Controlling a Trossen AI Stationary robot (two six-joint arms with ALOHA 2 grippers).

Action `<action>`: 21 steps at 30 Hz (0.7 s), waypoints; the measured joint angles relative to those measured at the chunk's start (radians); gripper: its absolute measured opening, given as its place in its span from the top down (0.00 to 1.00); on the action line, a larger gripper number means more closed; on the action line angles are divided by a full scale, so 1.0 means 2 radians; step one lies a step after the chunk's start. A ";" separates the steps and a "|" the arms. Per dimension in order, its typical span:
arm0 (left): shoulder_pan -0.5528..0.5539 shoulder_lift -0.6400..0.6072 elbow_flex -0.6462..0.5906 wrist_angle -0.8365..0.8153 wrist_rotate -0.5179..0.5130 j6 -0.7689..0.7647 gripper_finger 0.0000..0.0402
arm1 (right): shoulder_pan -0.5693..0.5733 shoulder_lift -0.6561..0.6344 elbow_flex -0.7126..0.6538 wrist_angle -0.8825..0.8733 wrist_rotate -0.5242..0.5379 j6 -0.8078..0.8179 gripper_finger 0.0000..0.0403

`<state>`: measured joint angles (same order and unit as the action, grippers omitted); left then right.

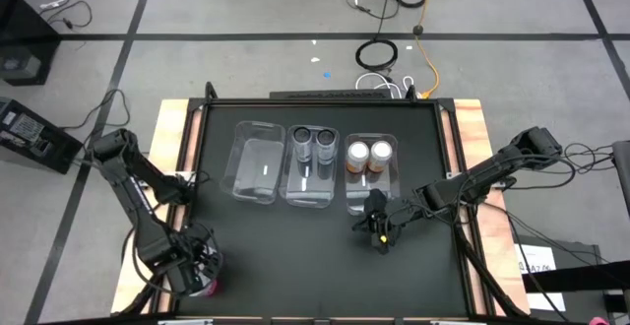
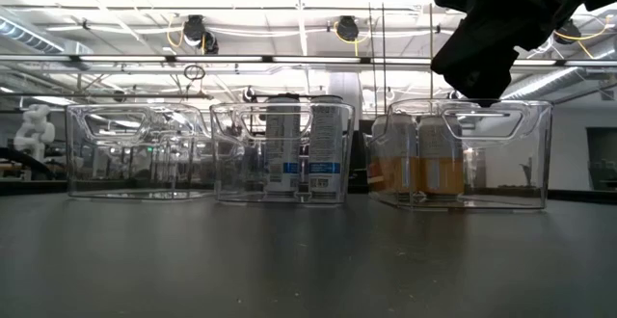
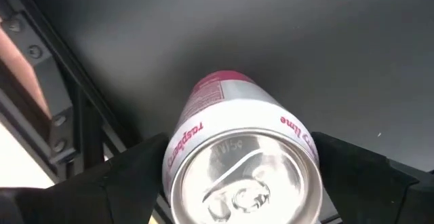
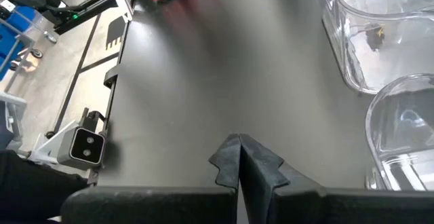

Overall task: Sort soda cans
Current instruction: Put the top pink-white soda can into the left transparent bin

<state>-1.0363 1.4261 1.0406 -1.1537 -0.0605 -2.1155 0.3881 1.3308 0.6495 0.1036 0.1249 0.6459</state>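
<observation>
2 orange cans (image 1: pixel 368 154) in right bin (image 1: pixel 371 200)

A pink can (image 3: pixel 241 163) fills the gap between my left gripper's (image 1: pixel 194 271) fingers, so nothing else passes there. Beyond it the dark table (image 1: pixel 295 256) lies bare up to three clear bins (image 1: pixel 313 167) standing in a row. My right gripper (image 1: pixel 380 234), fingers pressed together, hangs just before the bin with orange cans (image 1: pixel 368 154).
</observation>
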 joint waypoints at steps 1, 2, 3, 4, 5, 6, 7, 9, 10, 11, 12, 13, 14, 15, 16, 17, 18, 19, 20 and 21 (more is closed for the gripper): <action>0.000 0.000 -0.004 0.005 0.000 0.000 0.10 | 0.000 0.000 0.000 0.001 0.000 0.002 1.00; 0.000 0.000 -0.008 0.011 0.000 0.000 0.10 | 0.000 0.000 0.000 0.001 0.000 0.003 1.00; 0.000 0.000 -0.010 0.013 0.000 0.000 0.10 | 0.000 0.000 0.000 0.000 0.000 0.004 1.00; 0.000 0.000 -0.010 0.013 0.000 0.000 0.10 | 0.000 0.000 0.000 0.000 0.000 0.004 1.00; 0.000 0.000 -0.010 0.012 0.000 0.000 0.10 | 0.000 0.000 0.000 0.000 0.000 0.004 1.00; 0.000 0.000 -0.011 0.011 0.000 0.000 0.10 | 0.000 0.000 0.000 0.001 0.000 0.004 1.00; 0.000 0.000 -0.011 0.011 0.000 0.000 0.10 | 0.000 0.000 0.000 0.000 0.000 0.004 1.00; 0.000 0.000 -0.011 0.013 0.002 0.000 0.10 | 0.000 0.000 0.000 0.001 0.000 0.004 1.00; 0.000 0.000 -0.011 0.015 0.008 0.000 0.10 | 0.000 0.000 0.000 0.001 0.000 0.003 1.00; 0.000 0.000 -0.011 0.017 0.014 0.001 0.10 | 0.000 0.000 0.000 0.000 0.000 0.004 1.00; 0.000 0.000 -0.011 0.018 0.019 0.003 0.10 | 0.000 0.000 0.000 0.000 0.000 0.003 1.00; -0.001 0.000 -0.011 0.018 0.022 0.004 0.10 | 0.000 0.000 0.000 0.001 0.000 0.003 1.00; -0.002 0.000 -0.011 0.018 0.023 0.004 0.10 | 0.000 0.000 0.000 0.001 0.000 0.003 1.00; -0.002 0.000 -0.011 0.018 0.023 0.004 0.10 | 0.000 0.000 0.000 0.001 0.000 0.003 1.00; -0.002 0.000 -0.011 0.018 0.023 0.004 0.10 | 0.000 0.000 0.000 0.000 0.000 0.003 1.00; -0.002 0.000 -0.011 0.018 0.023 0.004 0.10 | 0.000 0.000 0.000 0.000 0.000 0.003 1.00; -0.002 0.000 -0.011 0.018 0.023 0.003 0.10 | 0.000 0.000 0.000 0.000 0.000 0.003 1.00; -0.002 0.000 -0.011 0.018 0.023 0.002 0.11 | 0.000 0.000 0.000 0.000 0.000 0.003 1.00; -0.002 0.000 -0.011 0.019 0.023 0.002 0.12 | 0.000 0.000 0.000 0.000 0.000 0.003 1.00; -0.002 0.000 -0.011 0.019 0.023 0.002 0.14 | 0.000 0.000 0.000 0.001 0.000 0.003 1.00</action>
<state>-1.0412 1.4261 1.0191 -1.1164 -0.0142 -2.1121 0.3880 1.3308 0.6495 0.1046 0.1256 0.6510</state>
